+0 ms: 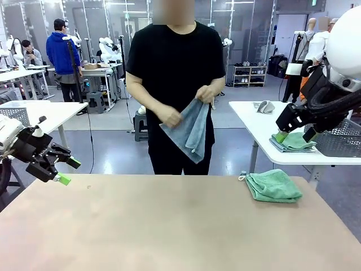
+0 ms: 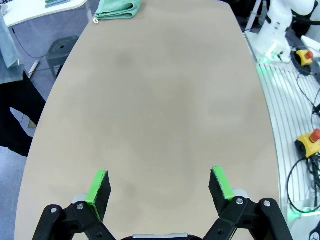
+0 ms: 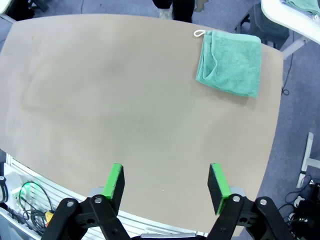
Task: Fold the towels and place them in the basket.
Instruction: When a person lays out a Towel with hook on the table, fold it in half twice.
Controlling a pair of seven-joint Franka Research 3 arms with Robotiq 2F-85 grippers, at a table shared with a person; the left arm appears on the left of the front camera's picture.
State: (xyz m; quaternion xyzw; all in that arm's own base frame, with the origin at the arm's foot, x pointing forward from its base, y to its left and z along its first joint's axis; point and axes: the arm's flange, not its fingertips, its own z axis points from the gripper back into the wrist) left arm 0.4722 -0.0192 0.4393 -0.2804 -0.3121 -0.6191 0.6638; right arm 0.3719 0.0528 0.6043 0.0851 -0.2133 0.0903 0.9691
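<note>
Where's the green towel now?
In the front view, the mint green towel lies folded at the far right corner of the table, below the raised right gripper.

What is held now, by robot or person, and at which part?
The left gripper and right gripper hold nothing, jaws open. The person's hands hold the blue-grey towel by its upper edge.

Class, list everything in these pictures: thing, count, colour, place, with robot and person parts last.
table: one, tan, between robot and person.
green towels: one, mint, folded at its far right corner; more on the white side table behind right.
blue-grey towel: one, pale blue-grey, held above the far edge.
basket: one, grey mesh, on a white side table behind right.
left tool: one, black with green pads, open, over the left edge.
right tool: one, same colours, open, raised at right.
hands: two, the person's, gripping the blue-grey towel.
</note>
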